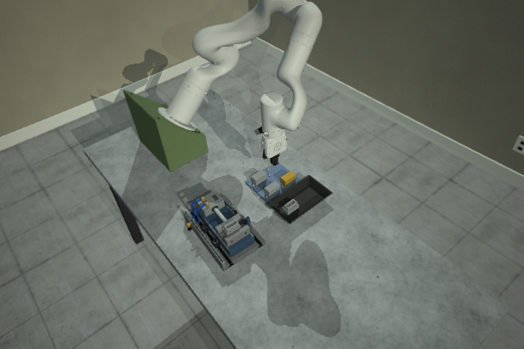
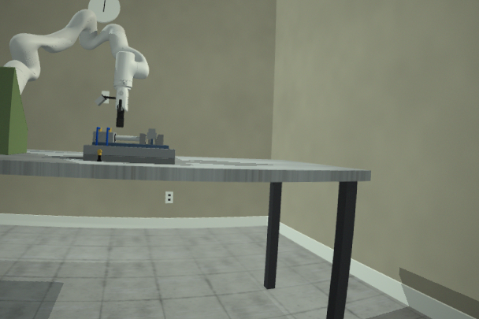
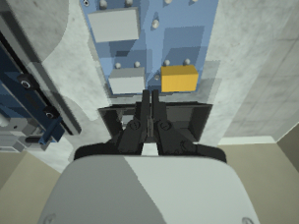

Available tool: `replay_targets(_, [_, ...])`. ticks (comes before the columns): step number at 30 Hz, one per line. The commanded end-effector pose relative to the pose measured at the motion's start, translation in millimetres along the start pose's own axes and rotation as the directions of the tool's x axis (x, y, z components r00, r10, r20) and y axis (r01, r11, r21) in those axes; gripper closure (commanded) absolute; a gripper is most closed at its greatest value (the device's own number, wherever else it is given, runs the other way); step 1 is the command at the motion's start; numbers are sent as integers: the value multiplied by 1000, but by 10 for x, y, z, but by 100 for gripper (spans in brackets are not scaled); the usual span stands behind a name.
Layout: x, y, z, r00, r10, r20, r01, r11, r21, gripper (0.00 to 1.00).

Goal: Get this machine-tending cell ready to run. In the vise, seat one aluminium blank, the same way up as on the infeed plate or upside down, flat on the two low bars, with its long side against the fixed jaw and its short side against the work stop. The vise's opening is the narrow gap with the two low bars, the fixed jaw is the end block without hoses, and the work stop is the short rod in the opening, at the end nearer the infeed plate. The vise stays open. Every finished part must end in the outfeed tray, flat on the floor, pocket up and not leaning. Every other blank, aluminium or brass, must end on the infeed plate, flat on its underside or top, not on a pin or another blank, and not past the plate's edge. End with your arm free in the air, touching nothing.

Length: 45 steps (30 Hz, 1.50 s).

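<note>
The blue infeed plate (image 1: 271,182) holds two aluminium blanks (image 1: 258,177) (image 1: 271,190) and one brass blank (image 1: 288,178). In the wrist view the plate (image 3: 152,44) shows the aluminium blanks (image 3: 117,25) (image 3: 127,80) and the brass blank (image 3: 179,79). The black outfeed tray (image 1: 302,197) holds one grey part (image 1: 290,207) with dark marks on top. A similar grey part (image 1: 230,227) sits in the opening of the vise (image 1: 221,221). My gripper (image 1: 271,163) is shut and empty. It hangs above the plate, between an aluminium blank and the brass blank, with its fingertips touching nothing.
The arm's green base wedge (image 1: 165,133) stands behind the vise. The vise has blue hoses (image 1: 198,211) at its far end and shows from the side in the exterior view (image 2: 130,145). The table edge runs close to the vise's left side.
</note>
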<state>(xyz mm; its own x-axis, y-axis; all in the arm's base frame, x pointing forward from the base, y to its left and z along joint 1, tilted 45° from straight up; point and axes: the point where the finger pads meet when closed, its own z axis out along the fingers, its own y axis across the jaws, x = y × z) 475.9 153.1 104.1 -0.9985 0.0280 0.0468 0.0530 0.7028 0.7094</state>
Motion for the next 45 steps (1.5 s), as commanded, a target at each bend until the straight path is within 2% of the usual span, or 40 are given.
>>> replay_targets(1, [-7,1,52,1000,0,1,0,1000,0,100])
replay_targets(12, [-7,1,143,1000,0,1,0,1000,0,100])
replay_targets(45, [-7,1,148,1000,0,1,0,1000,0,100])
